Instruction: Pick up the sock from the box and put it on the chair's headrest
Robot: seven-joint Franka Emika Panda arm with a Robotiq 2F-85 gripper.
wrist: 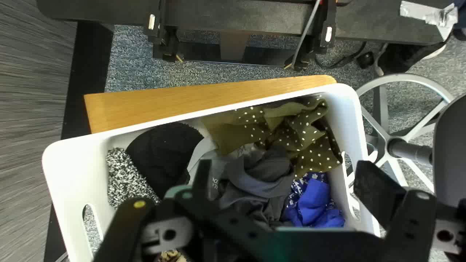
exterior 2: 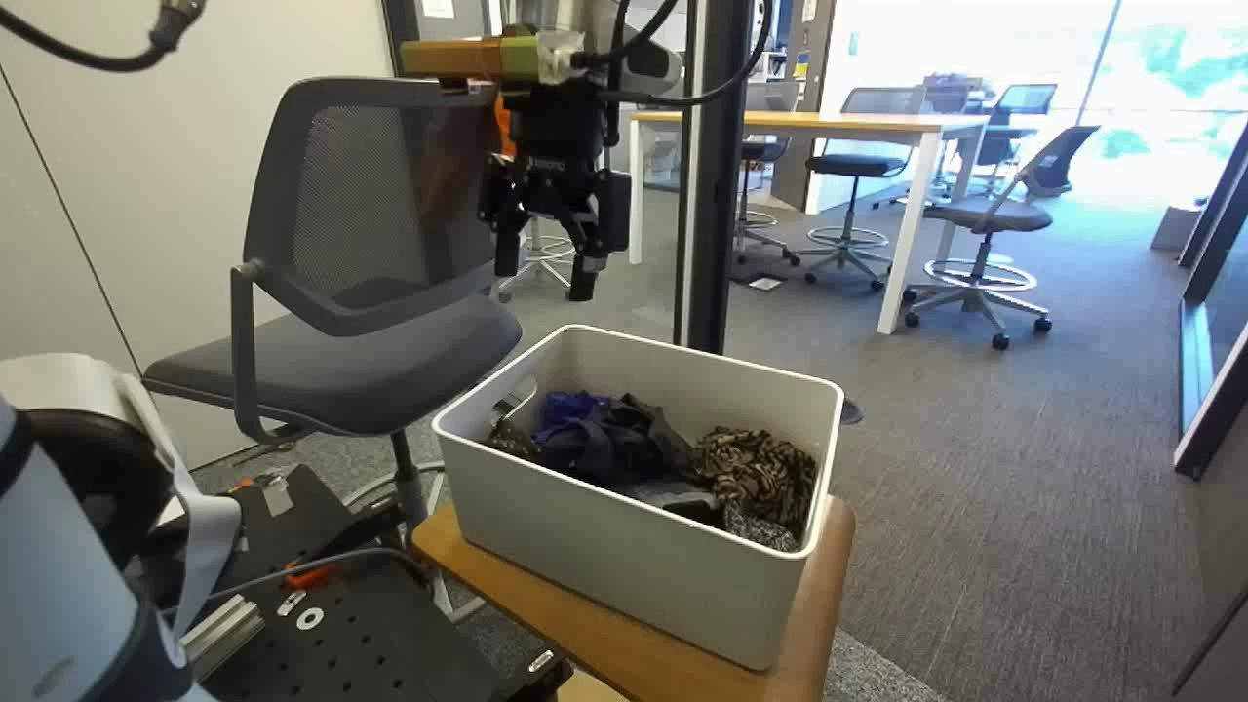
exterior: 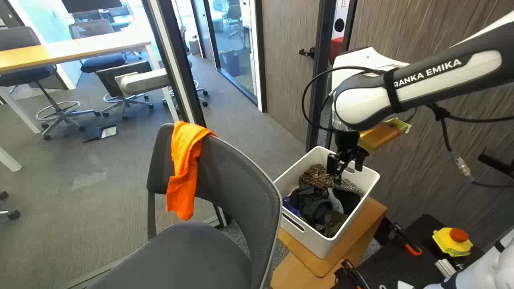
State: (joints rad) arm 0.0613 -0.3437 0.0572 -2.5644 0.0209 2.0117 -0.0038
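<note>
Your end effector [exterior 2: 544, 275], jaws wide apart and holding nothing, stands above the box [exterior 2: 624, 561]. The speckled sock [wrist: 123, 178] lies below it, off to the wrist view's left, at the end farthest from the chair's headrest [exterior: 239, 158]; long axis not determinable. A black garment [wrist: 164, 154] abuts it and could get pinched too.

Sock [wrist: 125, 178]: was partly covered by black fabric [wrist: 164, 149] in the wrist view. Animal-print cloth [wrist: 171, 257]: was mostly screened there by the fingers [wrist: 378, 193] (themselves blurred). Box [wrist: 60, 167]: was cut by that view's lower edge. Chair's headrest [exterior 2: 380, 91] and orange cloth [exterior 2: 503, 127]: were partly hidden behind wrist hardware [exterior 2: 478, 58] in an exterior view.
</note>
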